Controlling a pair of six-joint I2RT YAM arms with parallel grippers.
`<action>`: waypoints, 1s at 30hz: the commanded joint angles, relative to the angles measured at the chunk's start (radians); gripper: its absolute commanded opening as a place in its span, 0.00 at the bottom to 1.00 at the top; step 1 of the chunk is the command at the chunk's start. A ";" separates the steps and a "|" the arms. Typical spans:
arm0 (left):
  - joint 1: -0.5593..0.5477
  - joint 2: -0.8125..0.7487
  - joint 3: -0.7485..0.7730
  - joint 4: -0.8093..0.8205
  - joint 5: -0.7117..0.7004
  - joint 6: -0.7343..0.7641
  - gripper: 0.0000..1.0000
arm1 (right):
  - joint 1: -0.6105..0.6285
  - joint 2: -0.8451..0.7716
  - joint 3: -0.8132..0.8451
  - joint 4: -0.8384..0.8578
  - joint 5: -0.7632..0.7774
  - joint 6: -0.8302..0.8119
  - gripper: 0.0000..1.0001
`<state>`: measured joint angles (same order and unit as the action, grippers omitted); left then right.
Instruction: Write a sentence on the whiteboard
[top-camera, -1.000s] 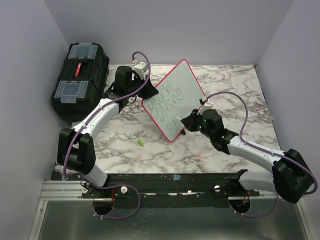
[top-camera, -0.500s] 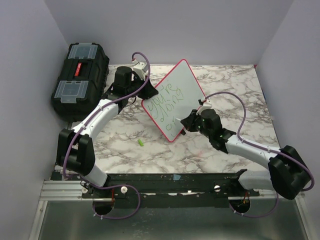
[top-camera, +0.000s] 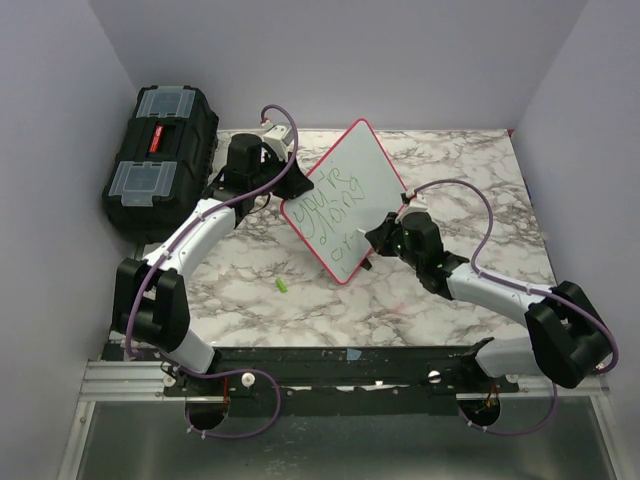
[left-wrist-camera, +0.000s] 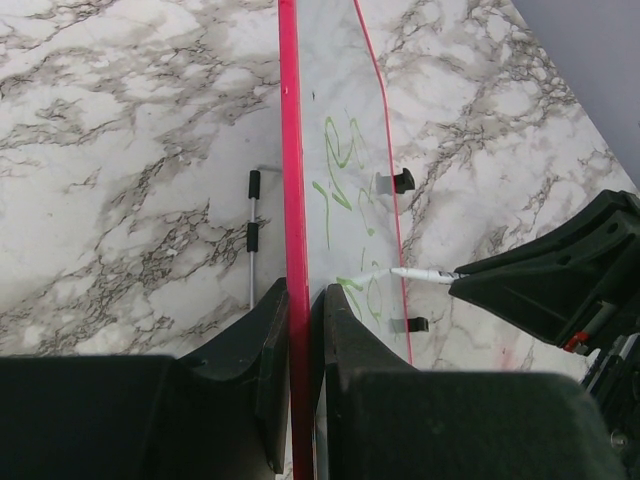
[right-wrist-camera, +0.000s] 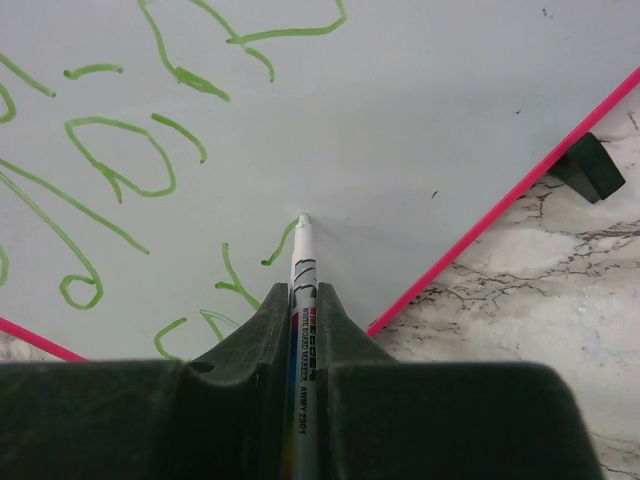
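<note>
The whiteboard (top-camera: 350, 185), white with a red-pink frame, stands tilted on the marble table. My left gripper (top-camera: 291, 188) is shut on its left edge, one finger on each side of the frame (left-wrist-camera: 290, 150). The sentence (top-camera: 335, 205) runs in green lines across the board, and in the right wrist view its strokes (right-wrist-camera: 120, 165) fill the upper left. My right gripper (right-wrist-camera: 303, 300) is shut on a white marker (right-wrist-camera: 303, 262). The marker's tip touches the board (right-wrist-camera: 430, 110) at the end of the lowest green line. The marker (left-wrist-camera: 420, 272) also shows in the left wrist view.
A black toolbox (top-camera: 160, 150) with clear lid compartments sits at the back left by the wall. A small green cap (top-camera: 283, 286) lies on the marble table (top-camera: 470, 180) in front of the board. A black clip (right-wrist-camera: 590, 165) sticks out behind the board's lower right edge.
The right gripper and marker have crept slightly right and away along the lowest line, and the right arm's elbow swung inward. The left gripper and board have barely shifted.
</note>
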<state>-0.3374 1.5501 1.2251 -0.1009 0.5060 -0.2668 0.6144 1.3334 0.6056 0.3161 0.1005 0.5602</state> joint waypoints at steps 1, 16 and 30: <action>-0.038 0.040 -0.033 -0.123 0.058 0.103 0.00 | -0.013 0.039 0.028 -0.040 0.007 0.000 0.01; -0.039 0.047 -0.024 -0.126 0.060 0.098 0.00 | -0.013 0.030 0.057 -0.033 -0.062 -0.020 0.01; -0.040 0.028 -0.036 -0.125 0.054 0.092 0.00 | -0.013 0.036 0.042 -0.027 -0.171 -0.019 0.01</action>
<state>-0.3374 1.5558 1.2301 -0.1032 0.5076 -0.2672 0.5911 1.3476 0.6388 0.3004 0.0517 0.5453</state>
